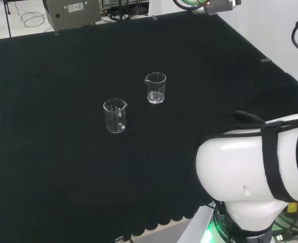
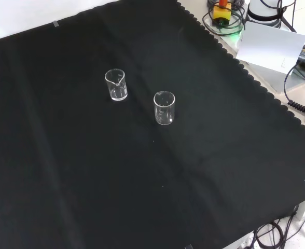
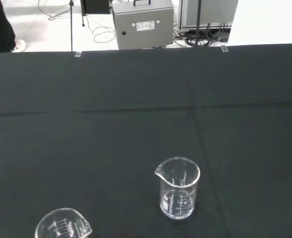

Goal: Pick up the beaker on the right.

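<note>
Two clear glass beakers stand upright on the black cloth, apart from each other. In the head view one beaker point(image 1: 155, 87) is to the right and farther off, the other beaker point(image 1: 115, 115) to the left and nearer. The front view has the first beaker point(image 2: 116, 84) at upper left and the second beaker point(image 2: 164, 107) lower right of it. Both look empty. The wrist view looks across the cloth at one whole beaker point(image 3: 178, 187) and the rim of the other beaker point(image 3: 63, 228). The arm's white link point(image 1: 255, 162) sits at the head view's lower right.
A grey metal box point(image 1: 72, 13) stands off the cloth's far edge in the head view, with cables on the floor near it. The cloth's scalloped edge point(image 2: 235, 57) runs along the front view's right side, with a white panel point(image 2: 271, 45) and cables beyond it.
</note>
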Available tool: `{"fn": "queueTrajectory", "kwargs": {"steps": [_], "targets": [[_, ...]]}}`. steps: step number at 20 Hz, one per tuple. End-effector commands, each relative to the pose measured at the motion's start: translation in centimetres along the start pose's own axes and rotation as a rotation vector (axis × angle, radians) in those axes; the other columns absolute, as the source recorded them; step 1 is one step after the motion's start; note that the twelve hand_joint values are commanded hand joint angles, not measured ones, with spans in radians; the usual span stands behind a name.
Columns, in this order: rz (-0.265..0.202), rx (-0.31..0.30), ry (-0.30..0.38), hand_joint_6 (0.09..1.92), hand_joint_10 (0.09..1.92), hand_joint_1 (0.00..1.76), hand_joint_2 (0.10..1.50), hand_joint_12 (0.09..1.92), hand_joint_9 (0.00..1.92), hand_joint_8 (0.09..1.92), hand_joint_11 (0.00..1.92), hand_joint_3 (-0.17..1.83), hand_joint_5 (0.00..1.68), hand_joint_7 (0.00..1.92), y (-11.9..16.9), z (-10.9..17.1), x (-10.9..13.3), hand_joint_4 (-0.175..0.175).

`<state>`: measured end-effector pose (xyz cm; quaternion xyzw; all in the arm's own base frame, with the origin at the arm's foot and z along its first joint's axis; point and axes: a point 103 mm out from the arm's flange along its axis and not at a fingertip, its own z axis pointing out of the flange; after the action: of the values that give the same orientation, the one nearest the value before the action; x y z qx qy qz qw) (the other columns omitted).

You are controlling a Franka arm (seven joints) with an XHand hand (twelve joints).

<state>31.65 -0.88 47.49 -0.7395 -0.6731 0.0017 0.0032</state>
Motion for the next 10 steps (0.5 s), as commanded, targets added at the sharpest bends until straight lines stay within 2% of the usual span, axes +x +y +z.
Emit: {"fn": "queueTrajectory", "kwargs": {"steps": [1,6,10], "targets": [[0.066,0.076,0.011,0.09,0.09,0.09,1.28,1.26,0.37,0.45,0.0,0.28,0.31,0.0,1.7,4.9,-2.1,-0.031],[0.08,0.102,0.055,0.09,0.09,0.1,1.28,1.27,0.37,0.45,0.0,0.27,0.32,0.0,3.9,7.8,-3.4,-0.032],[0.057,0.099,0.097,0.09,0.09,0.14,1.27,1.27,0.38,0.45,0.0,0.25,0.31,0.0,6.5,10.4,-4.6,-0.033]]}}
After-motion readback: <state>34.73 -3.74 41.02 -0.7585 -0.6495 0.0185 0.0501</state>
